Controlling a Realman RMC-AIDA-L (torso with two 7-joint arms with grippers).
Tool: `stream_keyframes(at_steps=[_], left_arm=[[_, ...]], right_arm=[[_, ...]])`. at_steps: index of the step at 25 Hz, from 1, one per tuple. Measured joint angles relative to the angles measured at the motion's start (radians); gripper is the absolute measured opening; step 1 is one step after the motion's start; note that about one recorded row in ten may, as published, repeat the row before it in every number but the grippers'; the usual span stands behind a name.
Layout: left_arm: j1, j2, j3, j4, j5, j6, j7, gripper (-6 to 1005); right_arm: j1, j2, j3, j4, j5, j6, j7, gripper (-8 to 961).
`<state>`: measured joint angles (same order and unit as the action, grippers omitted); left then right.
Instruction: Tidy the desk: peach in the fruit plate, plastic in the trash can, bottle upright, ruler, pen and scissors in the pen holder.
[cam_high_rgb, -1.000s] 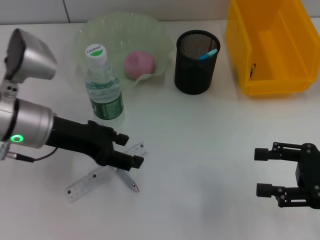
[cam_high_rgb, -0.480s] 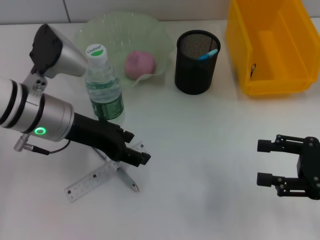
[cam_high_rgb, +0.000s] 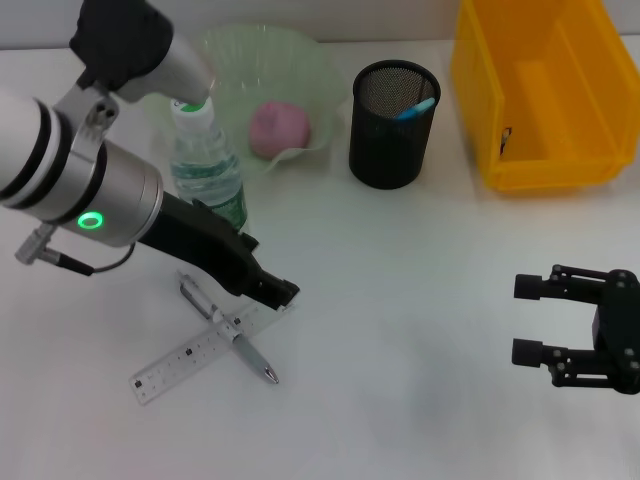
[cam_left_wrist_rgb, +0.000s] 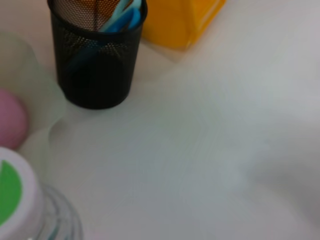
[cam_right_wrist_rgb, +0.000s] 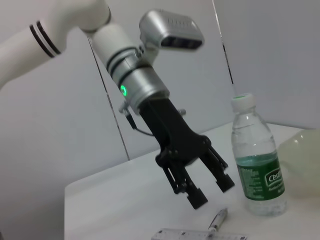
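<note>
Head view first: the left gripper (cam_high_rgb: 275, 292) hangs low over the desk with its 2 fingers spread apart, grasping nothing. Just below the fingertips lies the clear ruler (cam_high_rgb: 190, 354), and the silver pen (cam_high_rgb: 228, 333) crosses over it. Right behind the gripper's black body stands the bottle (cam_high_rgb: 205, 172), upright with its white cap on. Beyond that, the pink peach (cam_high_rgb: 278, 128) sits inside the green fruit plate (cam_high_rgb: 300, 60). The black mesh pen holder (cam_high_rgb: 391, 125) stands well away from the fingers, with something blue poking out of it, and the yellow bin (cam_high_rgb: 540, 90) is beside it. The right gripper (cam_high_rgb: 530, 320) hovers far across the desk, fingers parted and empty.
</note>
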<state>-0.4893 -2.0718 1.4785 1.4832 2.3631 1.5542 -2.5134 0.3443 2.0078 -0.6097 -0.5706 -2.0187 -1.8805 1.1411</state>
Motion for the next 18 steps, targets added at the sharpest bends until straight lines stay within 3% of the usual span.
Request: stream_keyframes(at_steps=[3,4,7,12,18], left_arm=[[-0.013,0.0,0.019,0.034,0.042,0.019,-0.063,800],[-0.047,-0.003,0.069,0.064,0.109,0.053,-0.161,799],[-0.068,-0.007,0.114,0.064,0.134,0.058,-0.205,799],[-0.082,-0.008,0.201,0.053,0.188,0.017,-0.27,799],[-0.085,-0.008,0.24,-0.021,0.199,-0.049,-0.289,799]], right_arm=[[-0.001,0.0,0.017,0.0,0.0,0.0,-0.002,753],[-0.001,-0.001,0.02,0.0,-0.001,0.0,-0.003,753],[-0.002,-0.002,0.023,0.0,-0.001,0.0,-0.008,753],[-0.002,-0.003,0.024,0.0,-0.001,0.014,-0.017,753],[0.002,-0.002,0.024,0.0,-0.001,0.025,-0.022,753]])
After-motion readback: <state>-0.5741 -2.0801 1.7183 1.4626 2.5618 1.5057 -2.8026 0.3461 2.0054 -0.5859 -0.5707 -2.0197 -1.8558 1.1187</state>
